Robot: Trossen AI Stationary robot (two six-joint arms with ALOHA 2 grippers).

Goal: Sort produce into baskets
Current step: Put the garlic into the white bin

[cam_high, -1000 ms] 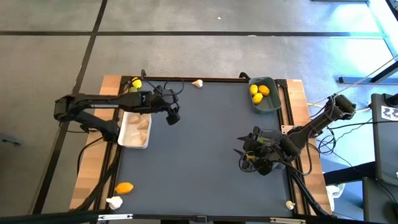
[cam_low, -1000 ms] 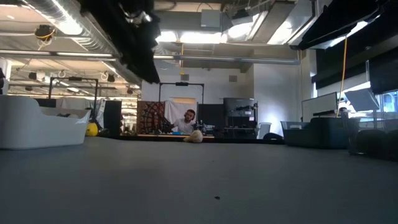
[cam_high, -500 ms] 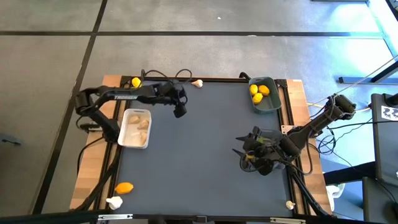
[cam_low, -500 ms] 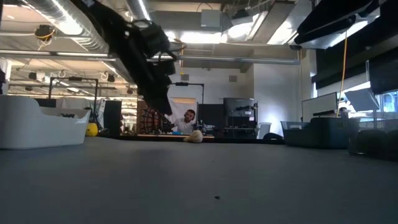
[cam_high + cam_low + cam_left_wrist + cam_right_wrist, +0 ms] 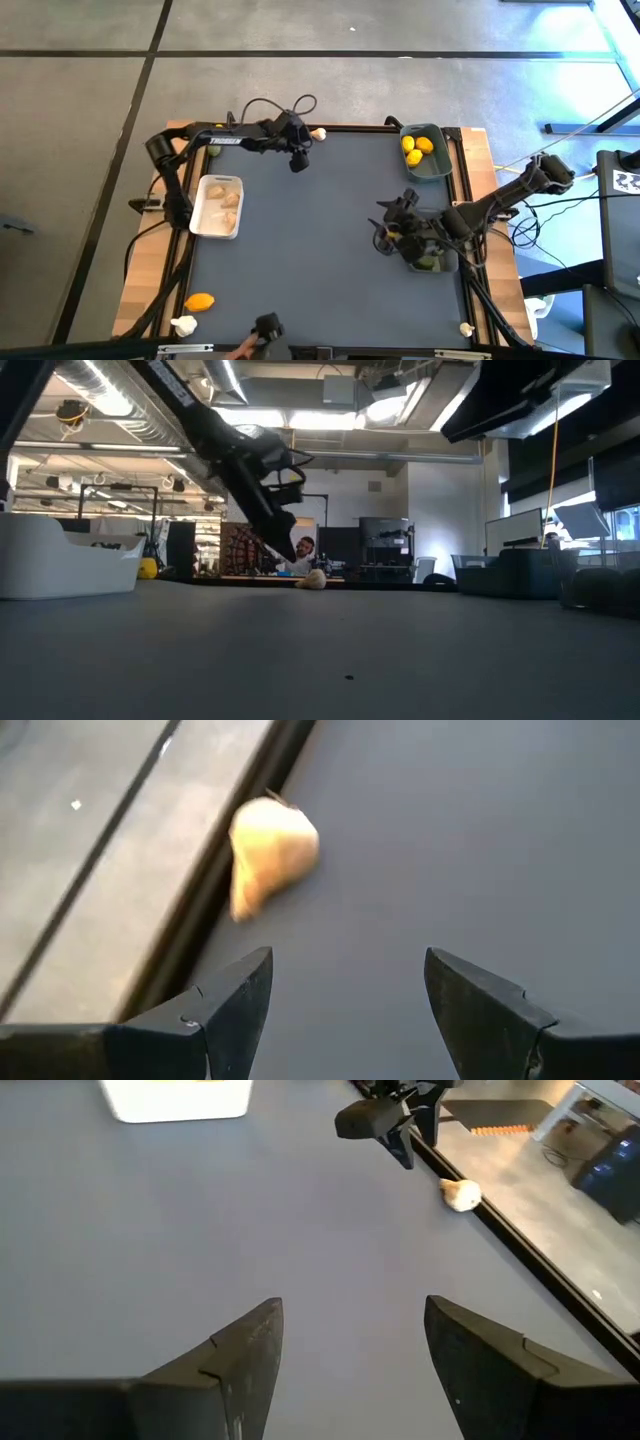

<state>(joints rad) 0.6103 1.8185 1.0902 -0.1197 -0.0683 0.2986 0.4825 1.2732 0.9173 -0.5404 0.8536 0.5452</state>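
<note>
A knobbly off-white garlic bulb (image 5: 318,133) (image 5: 272,850) lies on the dark mat against the table's far rim. My left gripper (image 5: 297,162) (image 5: 347,990) hangs open just short of it, slanting down, with nothing between its fingers. The white basket (image 5: 203,222) holds garlic bulbs. The blue-grey basket (image 5: 432,168) at the far right holds lemons (image 5: 415,149). My right gripper (image 5: 384,232) (image 5: 350,1350) hovers open and empty at the right, over bare mat.
A lemon (image 5: 200,301) and a garlic bulb (image 5: 183,324) lie on the mat at the near left. Another garlic bulb (image 5: 466,328) lies at the near right corner. A person's hand with a dark object (image 5: 266,330) shows at the near edge. The mat's middle (image 5: 320,240) is bare.
My left gripper has swung from beside the white basket toward the far edge and rightward, sinking toward the garlic bulb at the rim, still open. My right gripper has shifted a little toward the far left. A hand has appeared at the near edge.
</note>
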